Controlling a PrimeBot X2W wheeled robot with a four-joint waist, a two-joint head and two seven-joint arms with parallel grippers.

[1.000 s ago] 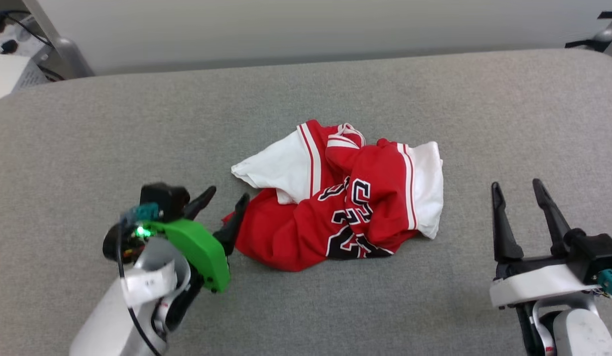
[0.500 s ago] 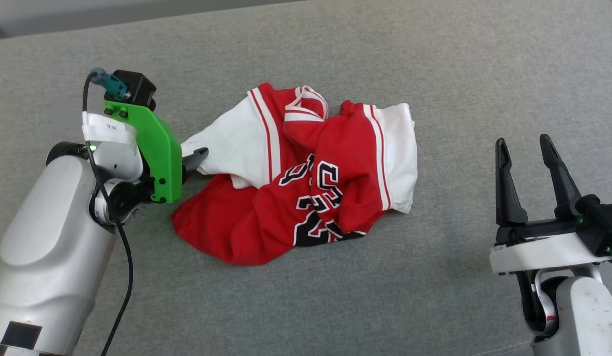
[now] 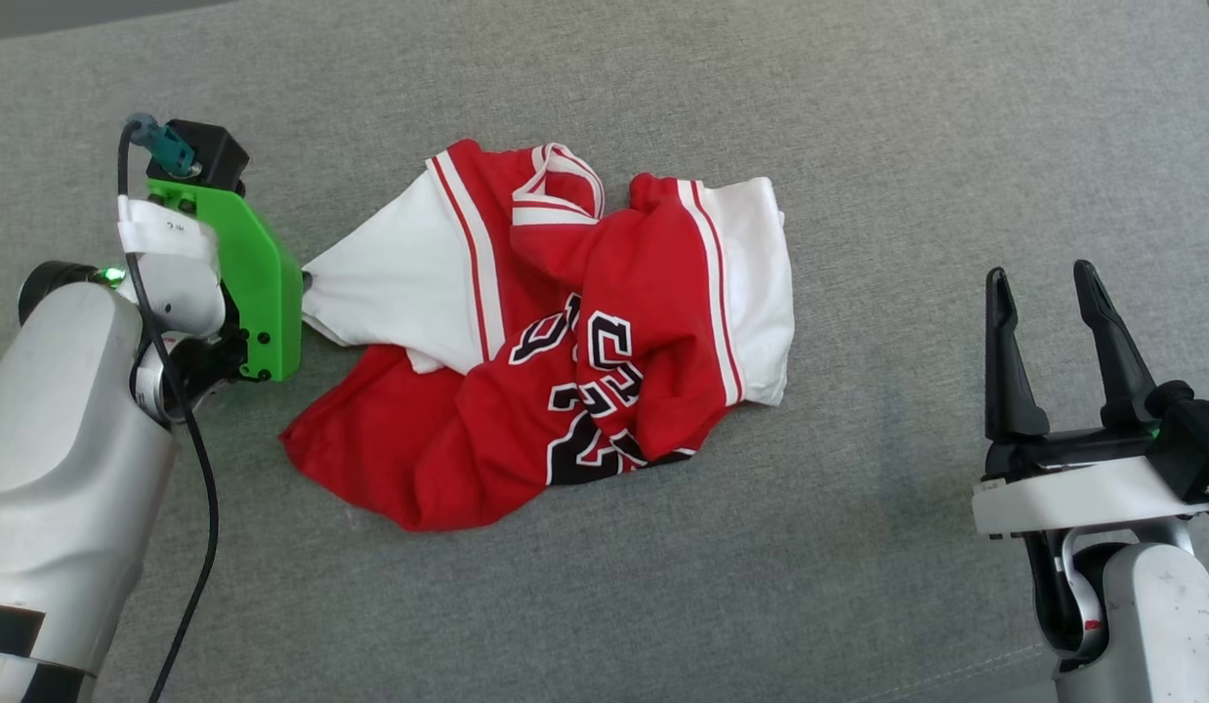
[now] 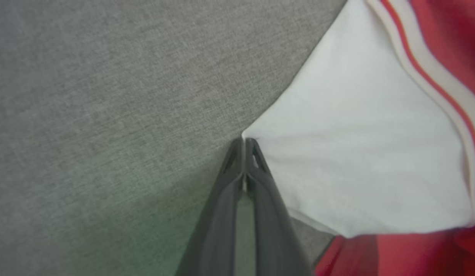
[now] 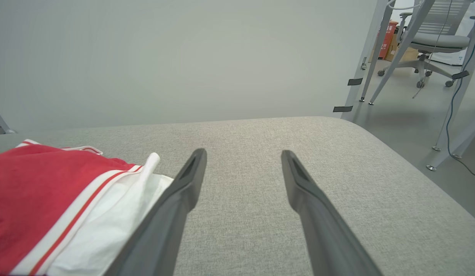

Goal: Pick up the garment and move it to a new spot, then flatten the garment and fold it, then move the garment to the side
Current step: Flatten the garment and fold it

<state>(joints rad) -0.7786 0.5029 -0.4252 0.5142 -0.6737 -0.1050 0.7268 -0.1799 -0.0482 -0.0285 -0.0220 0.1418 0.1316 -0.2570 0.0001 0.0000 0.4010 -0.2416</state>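
Garment (image 3: 565,332) crumpled on table (image 3: 858,586), open room all round.
Left gripper (image 4: 245,141) pinches its white sleeve (image 4: 356,153) tip; right gripper (image 3: 1049,283) spread wide.

The garment (image 3: 604,322) lies on the table (image 3: 858,146), touching the left end effector (image 4: 244,140).

Left forearm (image 3: 67,469): silver-grey shell. Green bracket (image 3: 258,283) with dark screws; above the bracket, black camera block (image 3: 212,154), teal plug (image 3: 167,148), black cable (image 3: 210,498). Right gripper (image 3: 1041,275): dark tapered fingers (image 3: 1005,371), white mount (image 3: 1073,503).
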